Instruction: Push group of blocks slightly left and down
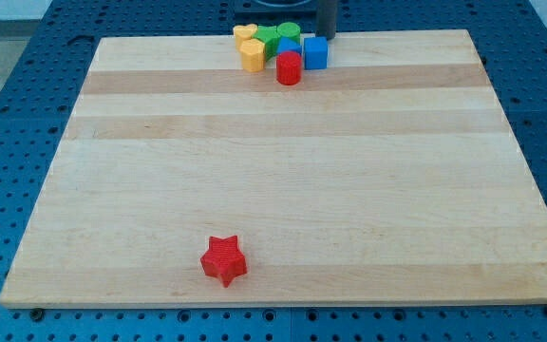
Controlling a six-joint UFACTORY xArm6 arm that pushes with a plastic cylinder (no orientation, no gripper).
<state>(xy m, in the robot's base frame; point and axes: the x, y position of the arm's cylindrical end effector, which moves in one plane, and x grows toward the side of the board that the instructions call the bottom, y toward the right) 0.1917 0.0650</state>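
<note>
STATUS: your block group [278, 47] sits at table [283, 190] top edge, far above red star [223, 260] | END EFFECTOR: gripperless rod, my tip [328, 36] just right of group's blue cube [315, 52] | PROGRESS: judged barely begun; left-down shove remains.

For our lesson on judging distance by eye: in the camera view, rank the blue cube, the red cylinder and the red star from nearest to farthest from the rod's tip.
1. Blue cube, just below my tip at the view's top.
2. Red cylinder, lower left of the cube.
3. Red star, alone near the view's bottom.
</note>
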